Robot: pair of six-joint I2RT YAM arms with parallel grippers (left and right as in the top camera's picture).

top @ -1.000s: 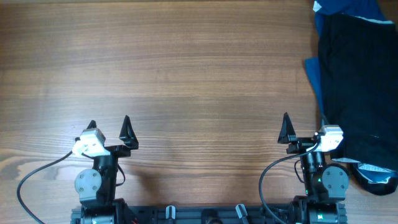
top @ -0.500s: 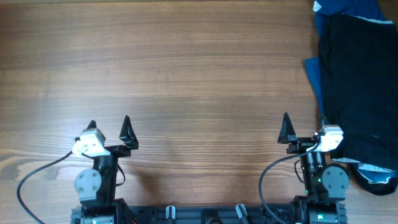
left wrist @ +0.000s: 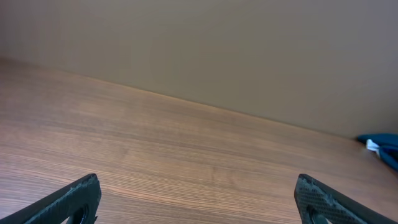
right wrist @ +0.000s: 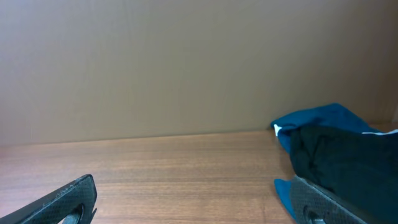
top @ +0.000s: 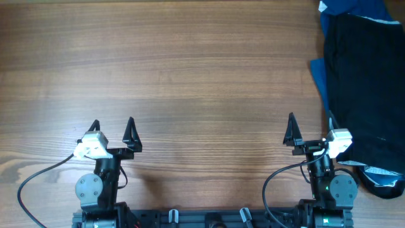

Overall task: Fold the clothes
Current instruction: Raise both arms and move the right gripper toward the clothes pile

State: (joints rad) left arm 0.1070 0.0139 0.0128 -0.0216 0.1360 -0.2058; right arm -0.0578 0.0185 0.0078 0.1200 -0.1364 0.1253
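Currently left pincer [top: 112, 126] and right pincer [top: 309, 125] gaping wide, holding nothing. Clothes [top: 367, 82] lying at desk [top: 190, 63] 3 o'clock edge over blue cloth [top: 321, 68], long axis running 12-to-6, sitting 1 o'clock from right pincer, nearer arm.

Soft, even light fills all three views, bright but without hard glare. From overhead the wooden table [top: 202, 69] is sharp, its grain crisp from left to right, with a paler sheen across the middle. The arms [top: 101, 171] throw only faint, blurry shadows. The black clothes [top: 370, 95] at the far right read as one flat dark mass, with folds hard to make out. In the wrist views the dark fingers [left wrist: 71, 199] at the near edge look slightly soft, and the wall [left wrist: 199, 50] is a dull, even beige
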